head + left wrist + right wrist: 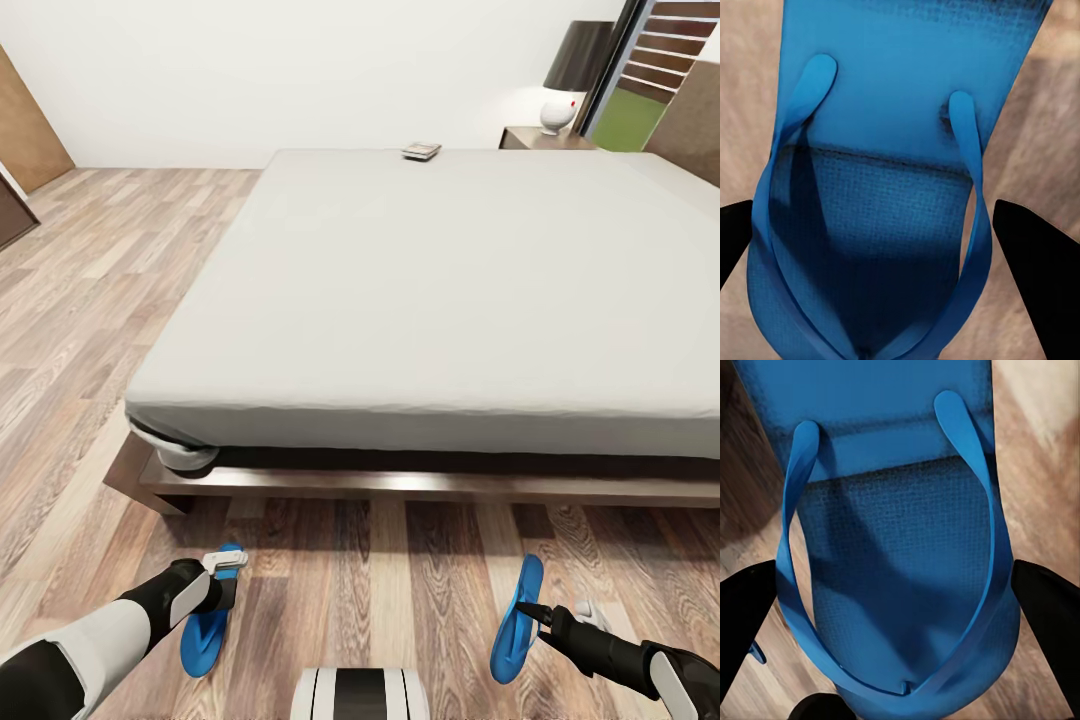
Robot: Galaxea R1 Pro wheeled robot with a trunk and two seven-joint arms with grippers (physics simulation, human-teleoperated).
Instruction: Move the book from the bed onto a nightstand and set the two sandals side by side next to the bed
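- Head view first: the large low bed (pixel 430 290), with its plain off-white mattress and dark brown wooden frame, spreads across the middle of the brown wood-plank floor (pixel 90 300).
- Far across the mattress, close to its far edge, lies the small light-covered book (pixel 421 151), flat on the bed and well apart from both arms.
- Beyond the bed's far right corner stands a dark reddish-brown wooden nightstand (pixel 525 138), carrying a white round-bodied lamp with a dark shade (pixel 565 85).
- Near left, the left gripper (pixel 222 580) is down over one bright blue flip-flop sandal (pixel 205 635), which it holds above the floor just in front of the bed frame, heel end pointing towards the bed.
- Left wrist view: that blue sandal (pixel 892 172) sits between the two black fingers (pixel 1039 277), one on each side of the Y-shaped strap; the jaws are apart, with the fingers against the strap on both sides, gripping the sandal.
- Near right in the head view, the right gripper (pixel 535 612) is at the second blue flip-flop sandal (pixel 517 620), which it holds tilted, off the floor, also near the bed frame.
- Right wrist view: the blue sandal (pixel 892 547) lies between the black fingers (pixel 1050 615); the jaws are spread wide, and they hold the sandal from both sides.
- The two sandals are well apart, one on the left and one on the right.
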